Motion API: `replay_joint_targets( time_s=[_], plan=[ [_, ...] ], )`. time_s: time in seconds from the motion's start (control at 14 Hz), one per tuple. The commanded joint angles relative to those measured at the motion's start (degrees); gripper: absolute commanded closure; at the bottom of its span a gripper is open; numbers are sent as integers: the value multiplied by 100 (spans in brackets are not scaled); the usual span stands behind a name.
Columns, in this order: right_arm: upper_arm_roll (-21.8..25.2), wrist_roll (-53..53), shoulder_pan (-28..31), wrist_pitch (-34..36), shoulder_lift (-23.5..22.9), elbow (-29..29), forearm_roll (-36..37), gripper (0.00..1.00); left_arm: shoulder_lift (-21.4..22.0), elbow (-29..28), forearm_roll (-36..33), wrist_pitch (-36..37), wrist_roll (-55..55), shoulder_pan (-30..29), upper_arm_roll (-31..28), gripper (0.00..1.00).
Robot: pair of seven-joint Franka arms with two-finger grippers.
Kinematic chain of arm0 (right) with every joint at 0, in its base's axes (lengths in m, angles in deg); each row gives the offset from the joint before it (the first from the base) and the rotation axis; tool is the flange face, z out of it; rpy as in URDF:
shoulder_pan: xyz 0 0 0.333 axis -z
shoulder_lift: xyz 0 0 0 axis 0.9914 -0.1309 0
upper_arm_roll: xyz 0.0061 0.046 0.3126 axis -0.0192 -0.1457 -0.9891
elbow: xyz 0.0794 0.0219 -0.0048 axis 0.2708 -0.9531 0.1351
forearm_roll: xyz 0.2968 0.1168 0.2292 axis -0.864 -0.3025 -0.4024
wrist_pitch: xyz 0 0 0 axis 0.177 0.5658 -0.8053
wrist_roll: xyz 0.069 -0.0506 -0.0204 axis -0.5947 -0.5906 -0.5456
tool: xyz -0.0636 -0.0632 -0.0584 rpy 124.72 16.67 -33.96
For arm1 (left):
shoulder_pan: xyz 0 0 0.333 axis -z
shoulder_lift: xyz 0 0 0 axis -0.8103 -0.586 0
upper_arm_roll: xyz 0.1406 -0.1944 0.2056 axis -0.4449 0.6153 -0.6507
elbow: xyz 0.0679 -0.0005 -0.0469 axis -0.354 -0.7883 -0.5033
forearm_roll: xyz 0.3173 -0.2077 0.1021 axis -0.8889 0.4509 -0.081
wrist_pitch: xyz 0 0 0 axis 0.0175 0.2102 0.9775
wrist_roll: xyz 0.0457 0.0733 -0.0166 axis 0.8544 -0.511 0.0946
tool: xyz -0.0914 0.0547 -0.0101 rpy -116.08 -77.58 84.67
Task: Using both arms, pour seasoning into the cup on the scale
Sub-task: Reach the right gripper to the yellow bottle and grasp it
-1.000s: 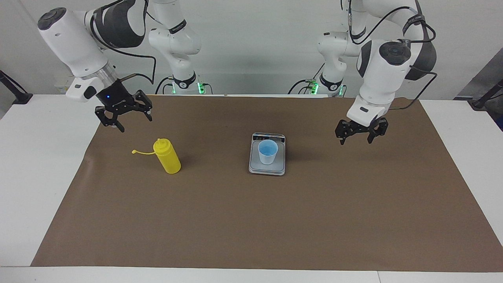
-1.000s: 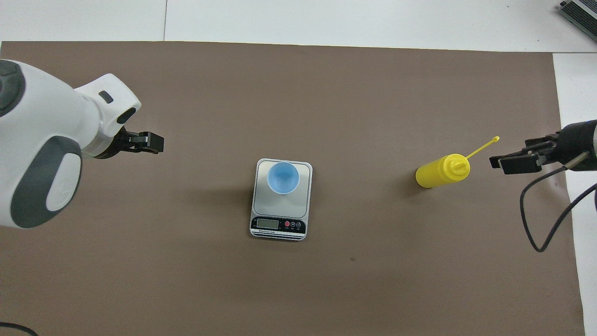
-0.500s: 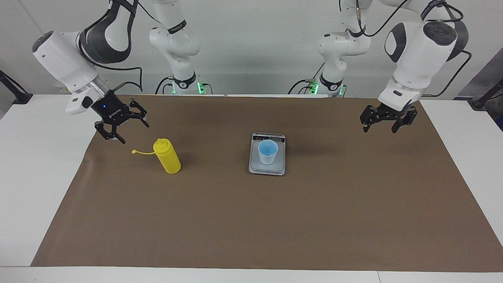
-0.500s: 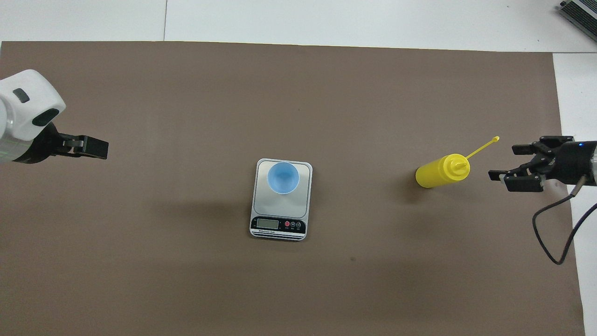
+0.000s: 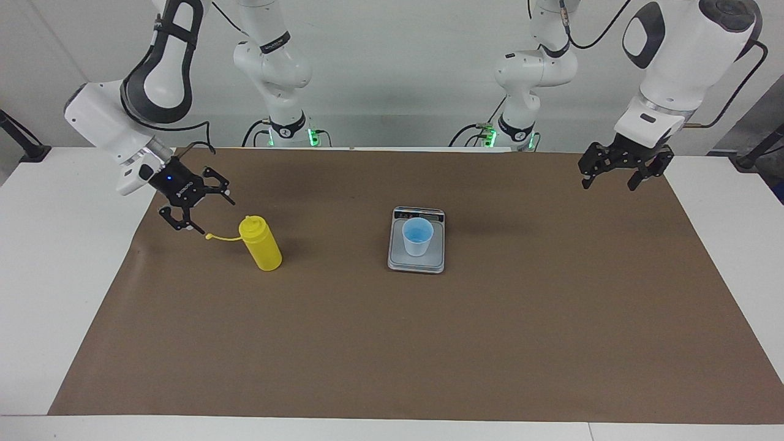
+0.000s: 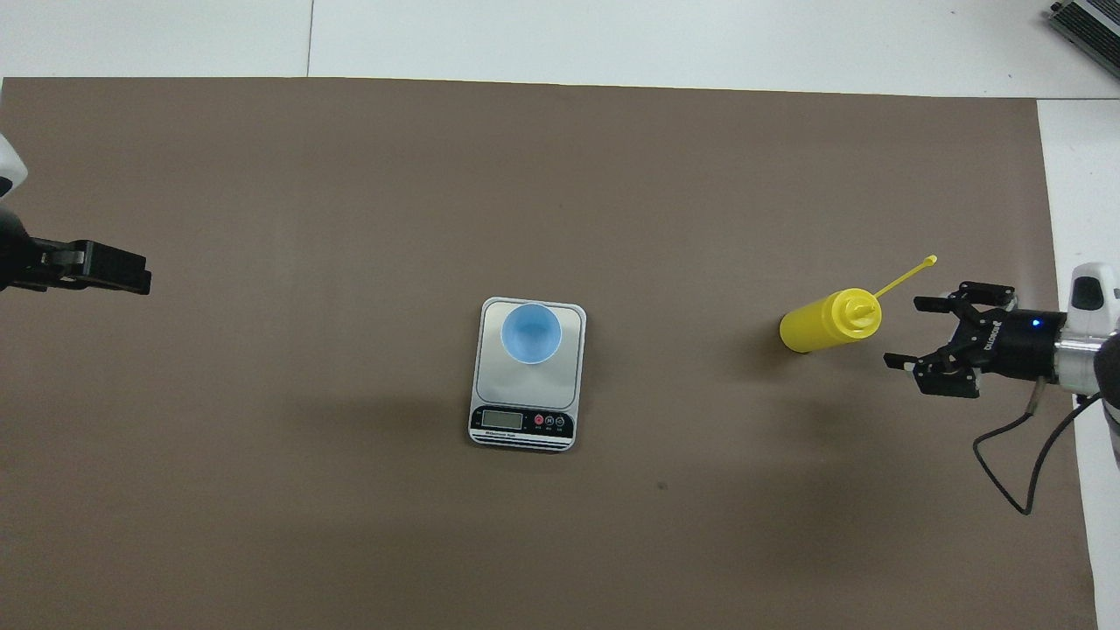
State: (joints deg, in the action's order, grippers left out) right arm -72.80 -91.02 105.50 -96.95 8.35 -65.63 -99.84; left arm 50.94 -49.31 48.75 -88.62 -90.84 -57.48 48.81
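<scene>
The yellow seasoning bottle (image 5: 262, 248) stands on the brown mat toward the right arm's end, its tethered cap (image 5: 211, 236) sticking out sideways. It also shows in the overhead view (image 6: 822, 322). My right gripper (image 5: 211, 214) is open, low beside the bottle's top at the cap side and apart from it; it also shows from above (image 6: 903, 332). The light blue cup (image 5: 418, 236) stands upright on the silver scale (image 5: 436, 260) at mid-table, also seen from above as cup (image 6: 530, 332) and scale (image 6: 525, 392). My left gripper (image 5: 612, 182) is open and empty, raised over the mat's edge at the left arm's end.
A brown paper mat (image 5: 429, 343) covers most of the white table (image 5: 55, 275). The scale's dark display strip (image 6: 522, 421) faces the robots. A grey device corner (image 6: 1085, 22) lies off the mat, farthest from the robots at the right arm's end.
My right gripper has dropped lower and closed in on the bottle's cap side. My left gripper has risen and drawn away from the scale toward the left arm's end of the table.
</scene>
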Motion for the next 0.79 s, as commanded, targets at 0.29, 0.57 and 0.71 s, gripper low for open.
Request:
replay_joint_targets(
  time_s=[0.29,0.57,0.71],
  plan=[
    [-55,-1645,-68,-451,-508,-395,-1470,0,58,-91,36,99,-47,-16,132,0],
    [-47,-2421,-323,-460,-878,-395,-2323,0,40,-13,27,178,-82,-78,115,0],
    [-55,-2403,-403,-478,-887,-369,-2368,0,31,93,27,231,-82,-86,123,0]
  ],
)
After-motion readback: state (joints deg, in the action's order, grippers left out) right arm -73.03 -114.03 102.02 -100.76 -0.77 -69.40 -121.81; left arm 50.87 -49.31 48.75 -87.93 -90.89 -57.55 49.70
